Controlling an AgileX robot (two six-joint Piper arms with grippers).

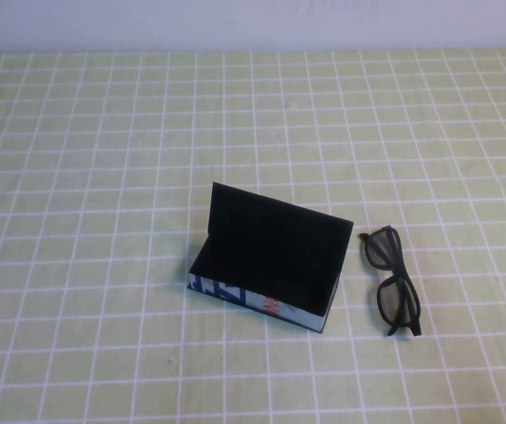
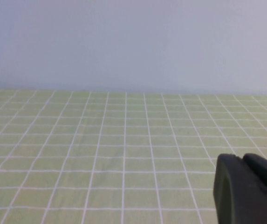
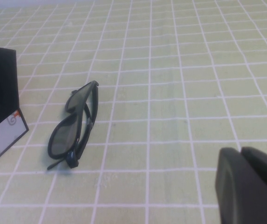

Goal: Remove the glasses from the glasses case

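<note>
The glasses case (image 1: 275, 238) stands open in the middle of the table, lid raised, its black interior showing nothing inside. Its white printed side faces me. The black glasses (image 1: 397, 305) lie folded on the table just right of the case, apart from it. In the right wrist view the glasses (image 3: 65, 137) lie beside the case's corner (image 3: 0, 93). My right gripper (image 3: 239, 150) is shut and empty, back from the glasses. My left gripper (image 2: 242, 156) is shut and empty over bare cloth. Neither arm shows in the high view.
A green cloth with a white grid (image 1: 102, 177) covers the table. A pale wall (image 2: 133, 42) stands behind the table's far edge.
</note>
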